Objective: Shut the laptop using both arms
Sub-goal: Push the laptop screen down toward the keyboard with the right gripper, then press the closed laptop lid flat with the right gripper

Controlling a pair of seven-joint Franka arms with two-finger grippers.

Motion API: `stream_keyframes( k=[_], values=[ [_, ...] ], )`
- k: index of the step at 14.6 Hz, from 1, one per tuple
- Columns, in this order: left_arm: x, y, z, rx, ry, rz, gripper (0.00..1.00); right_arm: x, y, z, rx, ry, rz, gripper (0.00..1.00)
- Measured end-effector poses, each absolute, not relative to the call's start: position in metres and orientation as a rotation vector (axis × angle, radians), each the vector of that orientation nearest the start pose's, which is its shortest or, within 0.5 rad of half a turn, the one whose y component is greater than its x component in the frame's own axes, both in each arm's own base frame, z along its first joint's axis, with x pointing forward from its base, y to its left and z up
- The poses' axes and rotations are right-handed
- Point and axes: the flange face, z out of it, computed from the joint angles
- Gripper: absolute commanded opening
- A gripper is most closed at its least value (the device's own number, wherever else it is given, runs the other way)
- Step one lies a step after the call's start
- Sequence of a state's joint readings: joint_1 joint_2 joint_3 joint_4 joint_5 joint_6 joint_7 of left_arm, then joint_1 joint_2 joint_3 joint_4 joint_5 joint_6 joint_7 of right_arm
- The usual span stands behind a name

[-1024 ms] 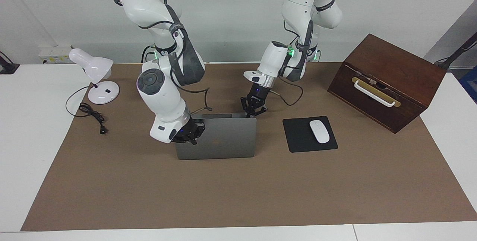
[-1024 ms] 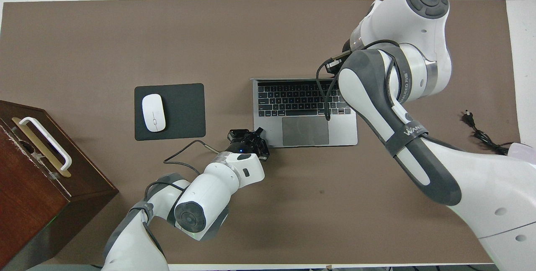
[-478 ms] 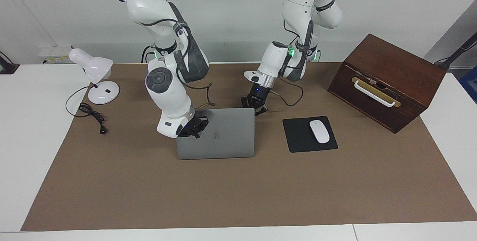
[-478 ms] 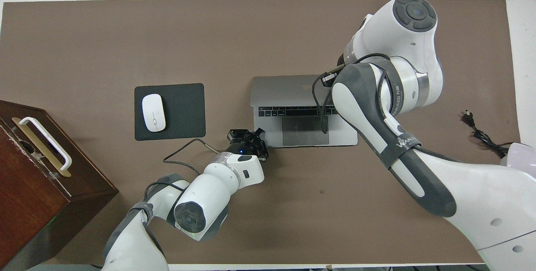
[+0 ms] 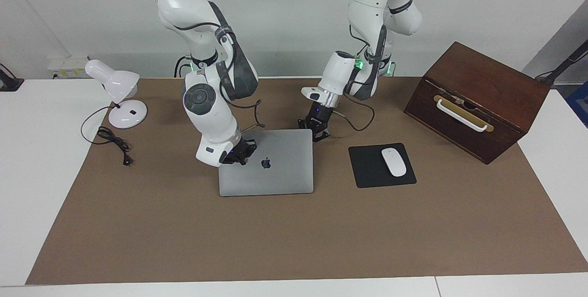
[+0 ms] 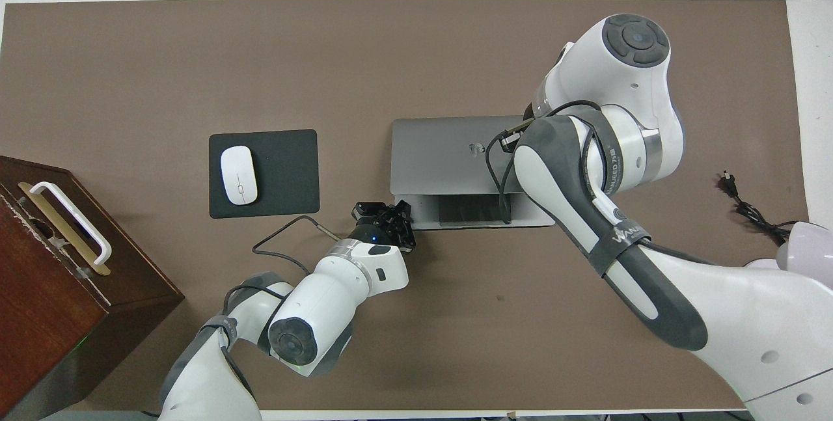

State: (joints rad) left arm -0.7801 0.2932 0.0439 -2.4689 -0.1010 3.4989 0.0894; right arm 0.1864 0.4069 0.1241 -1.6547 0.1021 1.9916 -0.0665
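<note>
1. The laptop (image 5: 266, 163) sits mid-mat beside the mouse pad (image 5: 381, 165); lid nearly down, a sliver of trackpad showing, so the last bit's left.
2. Right gripper (image 5: 236, 155) rests on the lid, jaws unclear.
3. Left gripper (image 5: 317, 130) at the laptop's corner nearest the robots, jaws unclear too.

The laptop (image 5: 271, 164) lies mid-surface with its lid tilted low, logo up. The right gripper (image 5: 239, 154) presses on the lid's corner toward the right arm's end; the left gripper (image 5: 318, 131) sits at the laptop's corner nearest the robots.
</note>
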Motion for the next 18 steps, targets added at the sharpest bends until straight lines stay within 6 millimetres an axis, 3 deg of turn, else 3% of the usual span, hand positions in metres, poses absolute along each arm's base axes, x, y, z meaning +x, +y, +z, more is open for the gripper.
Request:
stream_keyframes(
  k=[18],
  values=[
    [0.394,-0.341,0.265,-2.896,1.19,-1.17,0.0,0.583,0.189,0.337,-2.986,-0.481,0.203,0.0]
  ],
)
